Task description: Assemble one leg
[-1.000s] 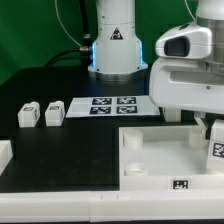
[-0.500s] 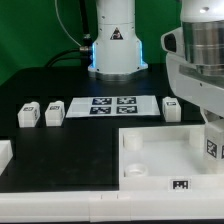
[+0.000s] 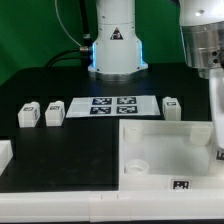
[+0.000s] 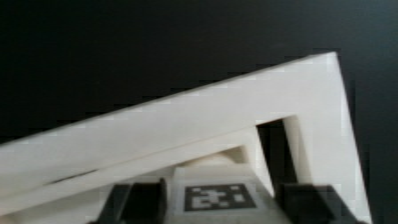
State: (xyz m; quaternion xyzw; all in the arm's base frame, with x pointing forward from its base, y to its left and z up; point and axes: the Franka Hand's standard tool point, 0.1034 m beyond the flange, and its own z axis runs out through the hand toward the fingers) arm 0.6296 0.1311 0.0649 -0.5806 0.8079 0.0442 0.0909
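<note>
Wrist view frames a tagged white leg [image 4: 217,195] seen between the two dark fingers [image 4: 121,200] of the gripper [image 4: 214,200]; the fingers stand close against its two sides, so the leg appears to be held, though actual contact cannot be made out. Behind it the raised rim of the white panel [image 4: 214,110] runs to a corner. Exterior view shows the arm [image 3: 205,40] over the table's corner at the front on the exterior view's right, its lower part cut off by the picture's edge, so neither the gripper nor the held leg can be made out there. The panel [image 3: 165,150] is seen lying at that same corner, with a round socket [image 3: 135,163] visible in it. Two more legs [image 3: 28,115] [image 3: 54,114] are set side by side toward the edge at the exterior view's left, another [image 3: 172,108] stands just beyond the panel, and the marker board [image 3: 110,104] lies flat between them, toward the far edge of the table [image 3: 60,150].
</note>
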